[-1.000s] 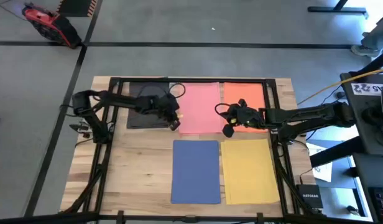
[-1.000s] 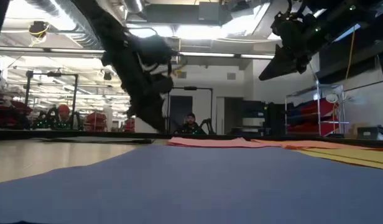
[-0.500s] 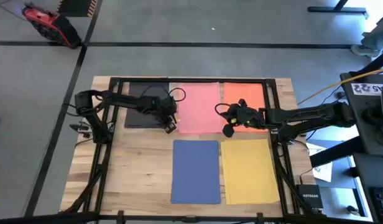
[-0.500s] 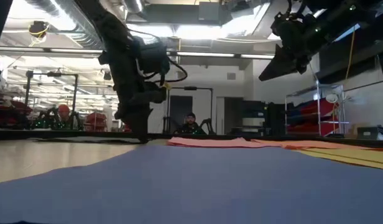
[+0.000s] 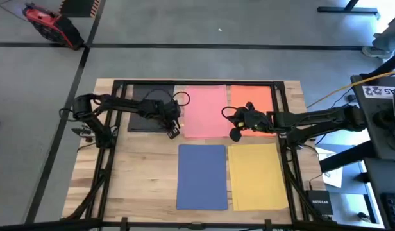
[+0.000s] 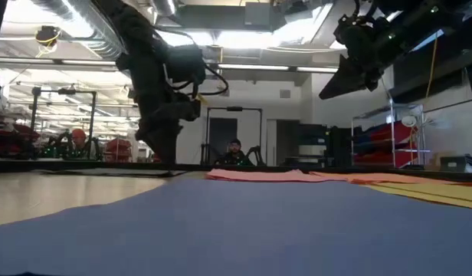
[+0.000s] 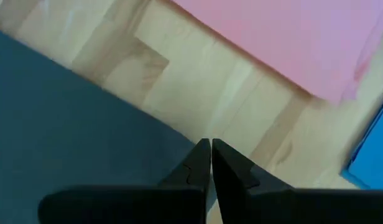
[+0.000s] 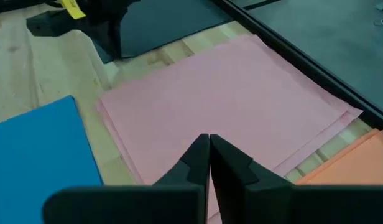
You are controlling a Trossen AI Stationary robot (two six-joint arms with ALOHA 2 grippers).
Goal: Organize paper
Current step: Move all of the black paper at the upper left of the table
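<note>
Paper lies in five separate coloured lots on the wooden surface [image 5: 140, 173]. Along the far side, from the left arm's side to the right's, sit the black sheet [image 5: 146, 110], the pink stack [image 5: 207, 110] and the orange-red stack [image 5: 252, 97]; nearer the front lie the blue sheet [image 5: 202, 174] and the yellow sheet [image 5: 257, 174], side by side.

The left claw [image 5: 173, 131] is at the near corner of the black sheet that lies closest to the pink stack. Its wrist view shows its fingers pressed together with nothing between them, the tips over the black sheet's edge with bare wood just beyond; whether they touch the sheet cannot be told.

The right claw [image 5: 236, 133] hangs above the near edge of the pink stack, close to the orange-red stack and the yellow sheet's far corner. In the low view it is well above the surface. Its fingers are also closed on nothing.
</note>
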